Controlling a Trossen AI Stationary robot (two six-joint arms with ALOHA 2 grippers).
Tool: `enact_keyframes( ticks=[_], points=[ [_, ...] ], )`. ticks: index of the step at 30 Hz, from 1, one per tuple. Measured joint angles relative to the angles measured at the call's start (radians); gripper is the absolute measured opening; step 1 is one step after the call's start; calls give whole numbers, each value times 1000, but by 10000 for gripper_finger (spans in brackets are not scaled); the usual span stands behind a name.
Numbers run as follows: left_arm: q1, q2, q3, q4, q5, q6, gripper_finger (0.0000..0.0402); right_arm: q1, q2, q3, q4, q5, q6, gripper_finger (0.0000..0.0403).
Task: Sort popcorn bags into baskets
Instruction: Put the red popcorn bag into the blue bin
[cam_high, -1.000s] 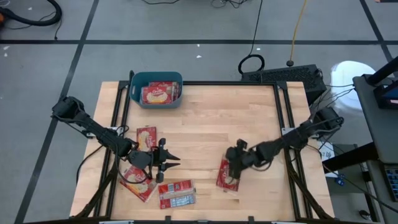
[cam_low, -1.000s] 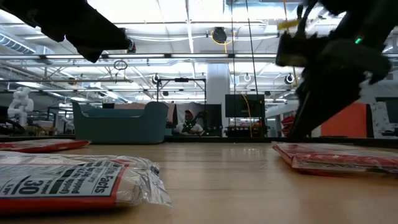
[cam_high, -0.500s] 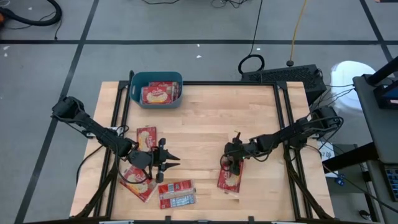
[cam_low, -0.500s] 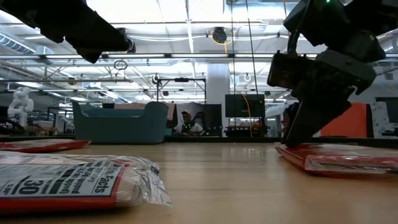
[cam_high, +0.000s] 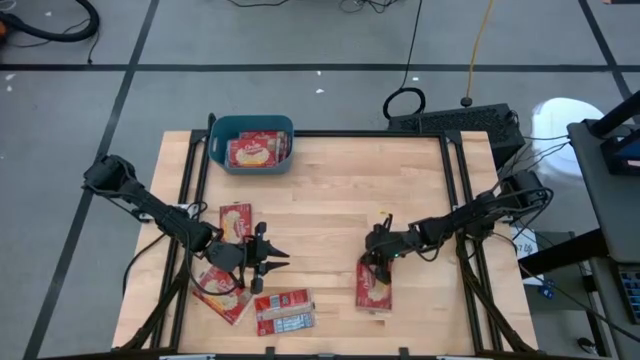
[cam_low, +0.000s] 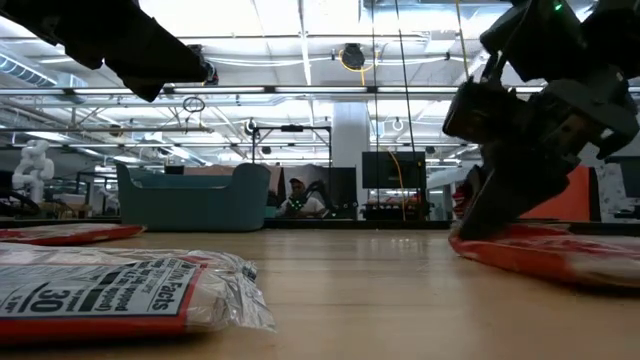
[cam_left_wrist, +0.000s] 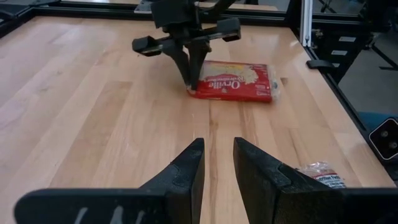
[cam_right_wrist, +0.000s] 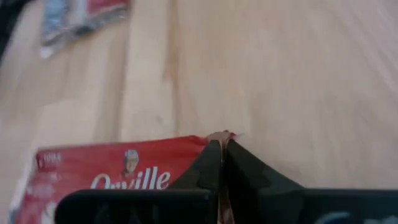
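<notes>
A red popcorn bag (cam_high: 376, 288) lies flat on the table right of the middle, and my right gripper (cam_high: 372, 262) is shut on its far end. My left gripper (cam_high: 276, 258) hovers at the left, pointing toward the table's right edge; a narrow gap shows between its fingers (cam_left_wrist: 217, 163) and nothing is in it. The teal basket (cam_high: 218, 140) stands at the far left edge with popcorn bags (cam_high: 255, 150) lying inside. Three more bags (cam_high: 236, 222) (cam_high: 222, 292) (cam_high: 285, 312) lie flat around my left gripper. My right gripper pinches the bag's far-left corner (cam_right_wrist: 198, 144) between its two shut fingers (cam_left_wrist: 191, 73). The fingers slant down at it from the table's right side. In the low view the held end (cam_low: 470, 238) sits a little raised, while the rest of the bag rests on the table.
Bare wood lies between the two grippers and from there to the basket (cam_low: 195, 197). One bag with its pale print face up (cam_low: 110, 290) lies near the front edge. Black frame rails (cam_high: 455, 180) run along the table's sides.
My right gripper has come down at the far end of the bag and taken hold of its corner. The bag has turned a little and slid slightly toward the table's right edge.
</notes>
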Motion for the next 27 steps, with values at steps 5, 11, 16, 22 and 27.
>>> enact_keyframes(
  ticks=[5,11,16,22,27],
  points=[
    [0,0,0,0,0,0,90,0,1,0,120,48,-83,5],
    [0,0,0,15,0,-22,90,0,1,0,287,143,-195,1],
    [0,13,0,83,-8,-32,90,2,1,0,423,284,-278,0],
    [18,88,0,214,-21,-18,125,27,1,1,590,489,-353,0],
    [56,152,-1,316,-70,-22,195,50,-1,2,650,554,-358,0]
  ],
)
